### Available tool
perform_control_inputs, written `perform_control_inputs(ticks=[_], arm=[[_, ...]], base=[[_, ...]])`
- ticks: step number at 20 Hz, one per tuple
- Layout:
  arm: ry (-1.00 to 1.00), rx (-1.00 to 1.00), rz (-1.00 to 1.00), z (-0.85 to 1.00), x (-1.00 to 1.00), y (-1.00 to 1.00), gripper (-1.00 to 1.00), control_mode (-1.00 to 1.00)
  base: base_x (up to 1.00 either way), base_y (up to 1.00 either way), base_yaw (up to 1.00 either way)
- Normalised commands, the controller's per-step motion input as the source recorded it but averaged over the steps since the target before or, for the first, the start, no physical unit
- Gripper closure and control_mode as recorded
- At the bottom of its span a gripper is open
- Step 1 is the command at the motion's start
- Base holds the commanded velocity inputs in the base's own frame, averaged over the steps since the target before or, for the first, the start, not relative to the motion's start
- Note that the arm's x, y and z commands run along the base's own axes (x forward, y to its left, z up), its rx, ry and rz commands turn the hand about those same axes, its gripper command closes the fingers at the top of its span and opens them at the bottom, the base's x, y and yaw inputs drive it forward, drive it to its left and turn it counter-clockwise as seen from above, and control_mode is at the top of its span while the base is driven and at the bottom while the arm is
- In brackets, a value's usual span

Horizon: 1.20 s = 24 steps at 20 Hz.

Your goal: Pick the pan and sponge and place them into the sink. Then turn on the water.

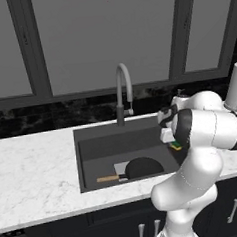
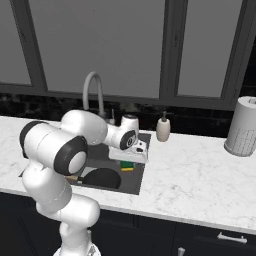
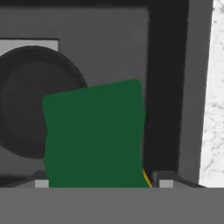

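The black pan (image 1: 142,167) lies in the dark-grey sink (image 1: 102,141), its wooden handle (image 1: 108,179) pointing left. In the right base view the pan (image 2: 102,178) sits at the front of the sink (image 2: 136,184). My gripper (image 1: 175,142) hangs over the basin's right side, shut on the green-and-yellow sponge (image 1: 176,146), which pokes out just below the hand (image 2: 127,161). In the hand view the sponge's (image 3: 94,135) green face spans the space between my fingertips (image 3: 100,183), with the pan (image 3: 22,105) below to its left. No water runs from the faucet (image 1: 122,90).
A beige soap dispenser (image 2: 163,129) stands on the white marble counter (image 2: 190,175) behind the sink's right corner. A paper towel roll (image 2: 242,127) stands far right. The gooseneck faucet (image 2: 94,92) rises behind the basin, close to my forearm. Dark windows back the counter.
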Motion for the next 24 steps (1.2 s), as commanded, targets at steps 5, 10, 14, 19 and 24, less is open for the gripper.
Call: perform_control_inputs(ticks=[5, 10, 14, 19, 24], arm=[[0.00, 0.00, 0.03, -0.21, 0.10, 0.23, 1.00, -1.00], [0.00, 0.00, 0.00, -0.41, 0.24, 0.20, 1.00, -1.00], [0.00, 0.00, 0.00, -0.45, 0.18, 0.24, 1.00, -1.00], [0.00, 0.00, 0.00, -0.45, 0.16, 0.25, 1.00, -1.00], [0.00, 0.00, 0.00, -0.43, 0.12, 0.15, 1.00, -1.00]], base=[[0.00, 0.00, 0.00], [0.00, 0.00, 0.00], [0.00, 0.00, 0.00], [0.00, 0.00, 0.00], [0.00, 0.00, 0.00]])
